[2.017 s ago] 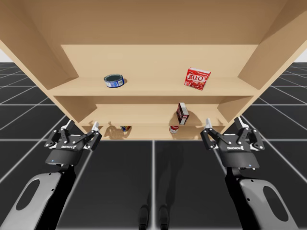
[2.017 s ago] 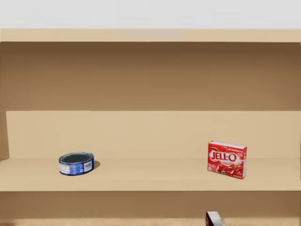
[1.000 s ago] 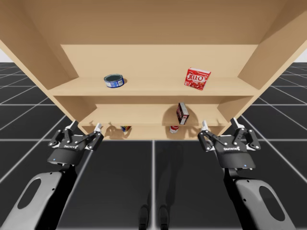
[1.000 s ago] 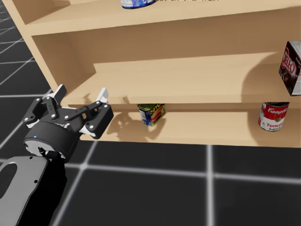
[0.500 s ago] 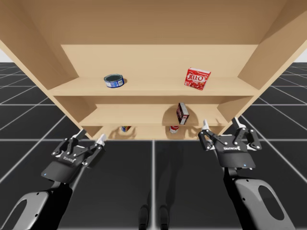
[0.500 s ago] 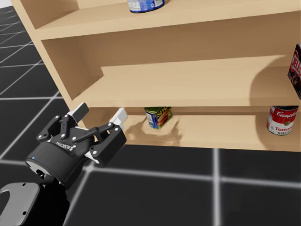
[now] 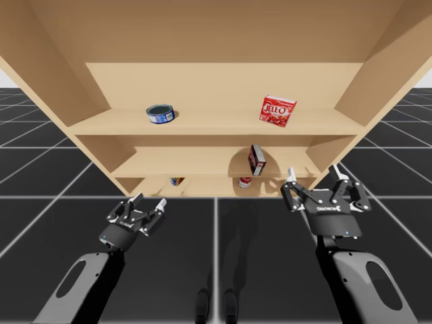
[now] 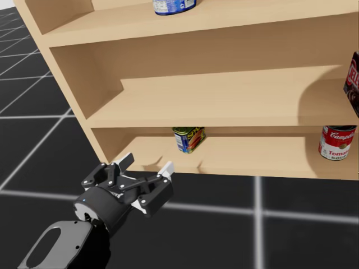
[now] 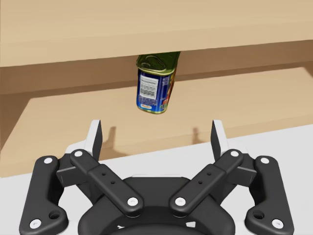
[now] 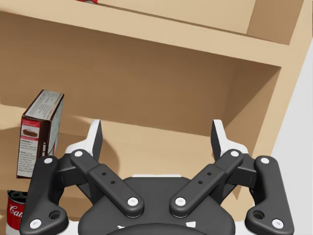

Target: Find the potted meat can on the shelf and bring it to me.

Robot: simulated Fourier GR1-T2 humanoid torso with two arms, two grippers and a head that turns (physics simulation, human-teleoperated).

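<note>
a pale wooden shelf (image 7: 216, 125) with stacked boards is shown against a black floor (image 7: 263, 250) ruled with pale grid lines. the potted meat can (image 8: 188, 139) is seen standing on the lowest board, left of its middle, just ahead of the left tool (image 8: 147, 164), whose fingers are spread wide with nothing between them. the right tool (image 7: 313, 173), likewise spread, is held before the shelf's right end.

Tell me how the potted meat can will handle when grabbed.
The can looks like rigid metal, so it probably won't crush. Standing tall and narrow on the shelf, it may tip if nudged. Its flattish sides should suit my left gripper.
</note>
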